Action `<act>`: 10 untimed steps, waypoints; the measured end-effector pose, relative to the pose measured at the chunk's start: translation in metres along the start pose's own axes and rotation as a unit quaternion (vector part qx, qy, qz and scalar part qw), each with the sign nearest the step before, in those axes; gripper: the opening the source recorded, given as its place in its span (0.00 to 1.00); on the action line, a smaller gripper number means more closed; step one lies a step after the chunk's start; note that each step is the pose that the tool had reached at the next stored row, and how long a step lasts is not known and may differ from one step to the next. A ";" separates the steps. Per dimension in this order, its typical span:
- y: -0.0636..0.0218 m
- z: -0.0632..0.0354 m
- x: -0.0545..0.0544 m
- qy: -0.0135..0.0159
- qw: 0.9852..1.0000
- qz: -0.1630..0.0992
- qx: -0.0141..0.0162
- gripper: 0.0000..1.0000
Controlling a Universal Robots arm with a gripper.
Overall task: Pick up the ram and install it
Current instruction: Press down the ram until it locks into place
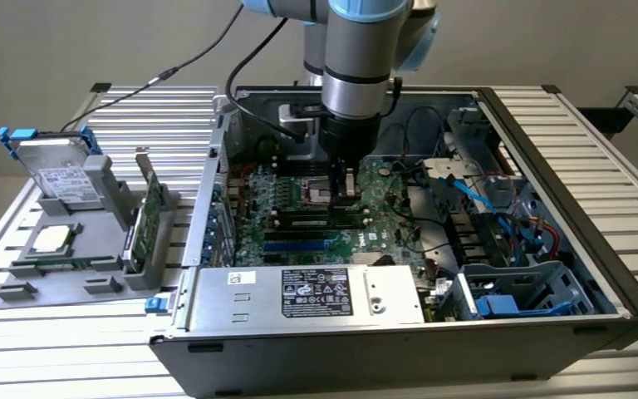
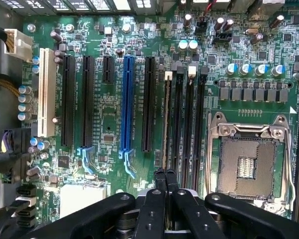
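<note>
- At the exterior view's left, a grey holder [image 1: 76, 283] sits on the slatted surface [image 1: 585, 125]. It carries a silver hard drive [image 1: 59, 170] with blue clips and an upright green card [image 1: 155, 208]. Neither is the task's thing, and both stand well apart from the arm.
- To the right of the holder lies the open computer case [image 1: 630, 283], with the power supply [image 1: 308, 293] along its near edge and the motherboard [image 1: 286, 208] behind it.
- The hand [image 1: 347, 189] is down inside the case, over the memory slots in the middle of the board.
- In the wrist view the hand [image 2: 165, 181] is clenched, its two fingertips [image 2: 160, 175] pressed together at one end of the ram [image 2: 166, 124].
- The ram is in the memory slot nearest the black and blue expansion slots [image 2: 127, 99]. It runs the slot's full length.
- Seen edge-on, the ram is a very thin, straight strip with a pale brownish top edge. Its green face and chips are hidden from this angle.
- The three neighbouring memory slots [image 2: 189, 124] look empty and dark.
- Judging progress: the pick-up is done and the stick is lined up in its slot, so the task looks near its end.
- The fingertips do not pinch the stick's edge but at most bear on it; I cannot tell whether it is fully seated and latched.
- Further right is the open processor socket [image 2: 249, 164], bare and untouched.
</note>
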State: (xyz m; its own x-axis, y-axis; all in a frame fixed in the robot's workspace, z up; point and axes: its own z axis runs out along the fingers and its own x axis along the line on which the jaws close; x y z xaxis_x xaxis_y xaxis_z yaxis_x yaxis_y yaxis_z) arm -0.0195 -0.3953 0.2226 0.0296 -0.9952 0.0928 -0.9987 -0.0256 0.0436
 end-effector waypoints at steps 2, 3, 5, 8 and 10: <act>0.0000 -0.0006 0.000 0.000 1.000 0.000 0.000 0.10; 0.0000 -0.0042 0.000 -0.001 1.000 0.000 0.001 0.10; 0.0006 -0.0137 0.001 0.000 1.000 0.000 0.000 0.10; 0.0012 -0.0201 0.002 0.000 1.000 0.000 0.000 0.10; 0.0048 -0.0205 0.002 0.000 1.000 0.000 0.000 0.10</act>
State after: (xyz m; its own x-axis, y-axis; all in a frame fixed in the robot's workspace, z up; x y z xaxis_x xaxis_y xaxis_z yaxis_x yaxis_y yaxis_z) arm -0.0233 -0.3954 0.2434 0.0296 -0.9953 0.0919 -0.9987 -0.0257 0.0434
